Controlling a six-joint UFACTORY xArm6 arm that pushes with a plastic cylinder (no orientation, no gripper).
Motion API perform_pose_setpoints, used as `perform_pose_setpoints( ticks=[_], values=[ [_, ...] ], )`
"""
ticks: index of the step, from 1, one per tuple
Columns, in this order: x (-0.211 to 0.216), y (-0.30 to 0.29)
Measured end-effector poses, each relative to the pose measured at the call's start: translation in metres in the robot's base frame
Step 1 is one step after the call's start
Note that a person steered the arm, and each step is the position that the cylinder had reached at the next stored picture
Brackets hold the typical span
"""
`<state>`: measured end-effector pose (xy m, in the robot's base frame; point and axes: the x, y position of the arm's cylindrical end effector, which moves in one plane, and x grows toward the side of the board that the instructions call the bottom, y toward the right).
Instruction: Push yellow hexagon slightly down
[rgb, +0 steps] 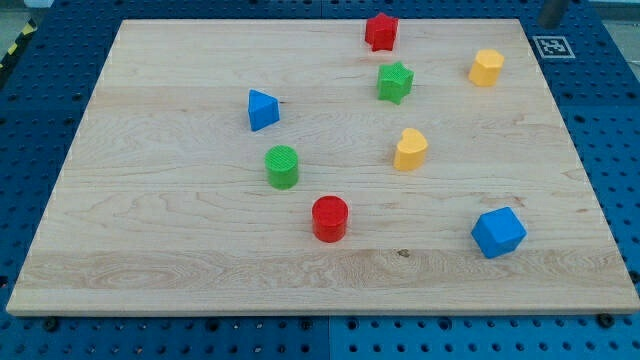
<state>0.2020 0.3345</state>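
The yellow hexagon (486, 67) stands near the board's top right. A short dark piece of my rod shows at the view's top right edge; my tip (549, 22) is just past the board's top right corner, up and right of the yellow hexagon and clearly apart from it. A yellow heart-shaped block (410, 149) lies lower, left of the hexagon.
Wooden board (150, 250) on a blue pegboard table. Red star (381, 31), green star (395, 82), blue triangle (262, 109), green cylinder (282, 166), red cylinder (329, 218), blue cube (498, 232). A black-and-white marker tag (553, 46) sits off the top right corner.
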Motion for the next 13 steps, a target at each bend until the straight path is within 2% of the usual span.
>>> perform_pose_setpoints(
  ticks=[6, 7, 10, 11, 13],
  values=[
    [-0.003, 0.001],
    [-0.003, -0.016],
    [-0.002, -0.122],
    [-0.002, -0.123],
    [0.044, -0.118]
  ],
)
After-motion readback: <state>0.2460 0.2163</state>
